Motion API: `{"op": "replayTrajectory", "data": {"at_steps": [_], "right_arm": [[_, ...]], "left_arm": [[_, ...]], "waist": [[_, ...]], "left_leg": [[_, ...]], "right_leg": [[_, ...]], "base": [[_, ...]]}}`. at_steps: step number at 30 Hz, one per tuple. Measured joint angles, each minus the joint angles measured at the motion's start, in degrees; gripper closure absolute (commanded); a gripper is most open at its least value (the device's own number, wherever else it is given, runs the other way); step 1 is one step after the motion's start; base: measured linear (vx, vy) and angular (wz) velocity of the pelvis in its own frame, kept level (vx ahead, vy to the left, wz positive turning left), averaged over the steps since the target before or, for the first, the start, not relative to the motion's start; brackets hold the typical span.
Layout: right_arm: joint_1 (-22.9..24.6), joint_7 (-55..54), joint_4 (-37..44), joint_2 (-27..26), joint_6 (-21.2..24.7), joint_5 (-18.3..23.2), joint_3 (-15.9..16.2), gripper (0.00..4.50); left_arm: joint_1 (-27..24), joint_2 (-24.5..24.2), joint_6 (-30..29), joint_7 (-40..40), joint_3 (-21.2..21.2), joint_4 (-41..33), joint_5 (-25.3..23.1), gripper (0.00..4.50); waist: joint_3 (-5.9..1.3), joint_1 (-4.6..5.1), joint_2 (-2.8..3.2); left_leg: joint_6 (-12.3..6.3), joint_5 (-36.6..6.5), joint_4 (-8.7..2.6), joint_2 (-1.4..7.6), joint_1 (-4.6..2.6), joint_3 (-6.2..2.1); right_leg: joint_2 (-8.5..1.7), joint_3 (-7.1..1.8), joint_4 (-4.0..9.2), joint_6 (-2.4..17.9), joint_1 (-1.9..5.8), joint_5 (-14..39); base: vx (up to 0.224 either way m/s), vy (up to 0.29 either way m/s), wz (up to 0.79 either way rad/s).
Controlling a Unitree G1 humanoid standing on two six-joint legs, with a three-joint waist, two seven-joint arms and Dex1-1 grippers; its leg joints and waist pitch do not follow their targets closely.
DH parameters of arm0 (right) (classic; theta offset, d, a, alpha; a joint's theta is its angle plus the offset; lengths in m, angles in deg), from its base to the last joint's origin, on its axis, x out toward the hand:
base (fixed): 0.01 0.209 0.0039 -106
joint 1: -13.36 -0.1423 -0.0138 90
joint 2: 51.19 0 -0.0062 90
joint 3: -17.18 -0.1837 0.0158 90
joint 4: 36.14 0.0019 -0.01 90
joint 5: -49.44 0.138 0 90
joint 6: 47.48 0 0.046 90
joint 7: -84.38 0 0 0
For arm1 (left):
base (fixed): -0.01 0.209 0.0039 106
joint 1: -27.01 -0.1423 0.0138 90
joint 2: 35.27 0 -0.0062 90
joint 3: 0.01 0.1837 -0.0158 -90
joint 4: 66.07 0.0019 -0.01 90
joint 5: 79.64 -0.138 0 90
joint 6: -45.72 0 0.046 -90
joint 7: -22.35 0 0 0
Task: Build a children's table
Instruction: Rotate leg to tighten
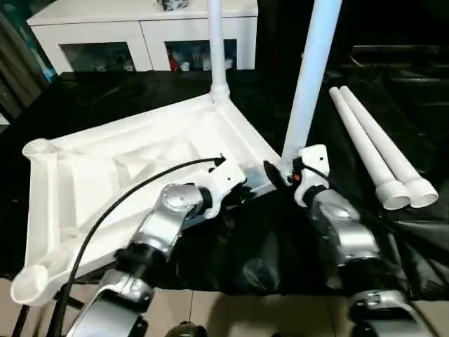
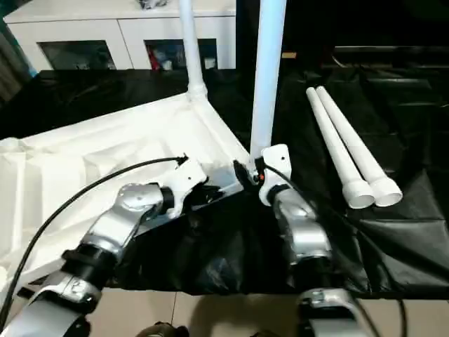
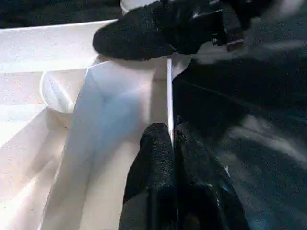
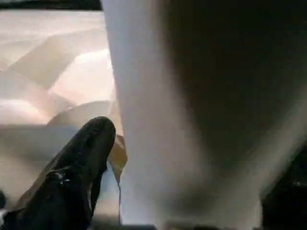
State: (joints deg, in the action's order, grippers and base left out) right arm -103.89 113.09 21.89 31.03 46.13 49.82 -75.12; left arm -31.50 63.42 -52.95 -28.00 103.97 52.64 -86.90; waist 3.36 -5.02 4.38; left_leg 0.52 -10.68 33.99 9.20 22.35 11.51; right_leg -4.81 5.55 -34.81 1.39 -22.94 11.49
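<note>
Left end effector [image 3: 170, 143] pinching tabletop rim [image 3: 169, 96], leg [image 1: 309, 77] beside right end effector [image 1: 280, 172]

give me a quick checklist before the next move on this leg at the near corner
1. Top lies underside up on the black table: ok.
2. Far leg stands upright in its corner socket: ok.
3. Near leg straight: not ok, it tilts where it meets the top's near corner.
4. Near leg fully seated in its socket: cannot tell, the base is hidden behind the right gripper.
5. Left gripper steadying the top: ok, shut on the top's thin rim.
6. Spare legs at hand: ok, two lie side by side on the cloth to the right.
</note>
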Motion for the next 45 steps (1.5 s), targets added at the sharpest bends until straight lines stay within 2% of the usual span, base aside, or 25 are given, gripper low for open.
{"op": "replayTrajectory", "data": {"at_steps": [4, 11, 13, 16, 23, 29, 34, 37, 41, 45], "right_arm": [[0.0, 8.41, -0.21, 3.42, -0.62, 0.13, 2.17, 0.65], [0.0, 26.44, 0.49, 9.55, -0.78, 3.35, 5.72, 0.65], [0.03, 30.76, 1.27, 10.77, 0.15, 4.54, 6.15, 0.91], [0.06, 36.74, 2.11, 13.01, 0.71, 5.16, 7.33, 1.08], [-0.18, 44.05, 2.09, 14.95, 1.31, 6.13, 9.31, 1.65], [-0.09, 44.33, 2.45, 14.88, 1.93, 6.21, 9.41, 1.76], [1.26, 37.28, 2.75, 12.79, 2.62, 6.0, 7.02, 1.77], [1.31, 24.17, 1.09, 8.44, 3.1, 4.78, 2.71, 1.77], [-0.01, 9.13, -1.57, 3.6, 3.12, 3.57, -1.08, 1.78], [-1.32, -4.21, -2.75, -0.83, 2.95, 1.7, -2.97, 1.78]], "left_arm": [[-0.47, -1.97, 0.81, -3.11, -0.13, -0.3, 1.01, 4.5], [-1.65, -6.36, 1.29, -11.47, 0.09, -2.05, 3.42, 4.5], [-1.88, -7.27, 1.29, -13.79, 0.31, -2.59, 4.24, 4.5], [-2.01, -8.49, 1.33, -17.19, 0.63, -2.64, 5.36, 4.5], [-2.02, -10.29, 2.34, -21.39, 1.34, -2.63, 5.42, 4.5], [-2.02, -10.46, 2.38, -21.78, 1.29, -2.61, 5.43, 4.5], [-1.81, -8.67, 2.42, -16.87, 0.7, -1.24, 4.57, 4.5], [0.09, -4.72, 1.26, -9.35, -0.12, 1.56, 2.38, 4.5], [1.97, 0.23, -0.68, -0.55, -0.52, 4.24, 0.54, 4.5], [2.8, 3.58, -2.14, 5.76, -0.49, 5.38, -0.7, 4.5]], "waist": [[0.02, 0.0, -0.04], [0.12, -0.07, -0.19], [0.15, -0.12, -0.24], [0.16, -0.21, -0.26], [0.21, -0.81, -0.33], [0.21, -0.81, -0.35], [0.2, -0.87, -0.36], [0.21, -0.55, -0.4], [0.2, 0.03, -0.37], [0.16, 0.3, -0.22]], "left_leg": [[-0.01, 0.01, 0.08, 0.02, 0.01, 0.0], [-0.01, 0.01, 0.17, 0.04, 0.0, 0.0], [-0.02, 0.01, 0.19, 0.05, 0.04, 0.0], [-0.03, 0.0, 0.22, 0.05, 0.07, 0.0], [-0.03, 0.01, 0.39, 0.08, 0.07, 0.0], [-0.03, 0.01, 0.4, 0.08, 0.05, 0.0], [-0.07, 0.05, 0.44, 0.09, -0.09, -0.01], [0.11, -0.02, 0.46, 0.07, -0.33, 0.0], [0.11, -0.02, 0.45, -0.03, -0.66, 0.0], [0.12, -0.03, 0.22, -0.19, -0.96, 0.01]], "right_leg": [[0.0, 0.02, -0.09, 0.0, -0.01, 0.0], [0.0, 0.01, -0.15, 0.01, 0.01, 0.0], [0.0, 0.02, -0.15, 0.01, -0.01, 0.0], [0.0, 0.03, -0.16, 0.01, -0.02, 0.0], [-0.01, 0.04, -0.21, 0.04, 0.04, -0.03], [-0.01, 0.04, -0.24, 0.04, 0.04, -0.03], [-0.01, 0.03, -0.29, 0.11, 0.19, -0.07], [-0.02, 0.01, -0.19, 0.02, 0.44, -0.09], [-0.11, -0.01, -0.03, -0.06, 0.81, -0.1], [-0.2, -0.03, 0.17, -0.12, 1.06, -0.08]], "base": [[0.0, 0.0, 0.0], [0.0, 0.0, 0.0], [0.0, 0.0, 0.0], [0.0, 0.0, 0.0], [0.0, 0.0, 0.0], [0.0, 0.0, 0.0], [0.0, 0.0, 0.0], [0.0, 0.0, 0.0], [0.0, 0.0, 0.0], [0.0, 0.0, 0.0]]}}
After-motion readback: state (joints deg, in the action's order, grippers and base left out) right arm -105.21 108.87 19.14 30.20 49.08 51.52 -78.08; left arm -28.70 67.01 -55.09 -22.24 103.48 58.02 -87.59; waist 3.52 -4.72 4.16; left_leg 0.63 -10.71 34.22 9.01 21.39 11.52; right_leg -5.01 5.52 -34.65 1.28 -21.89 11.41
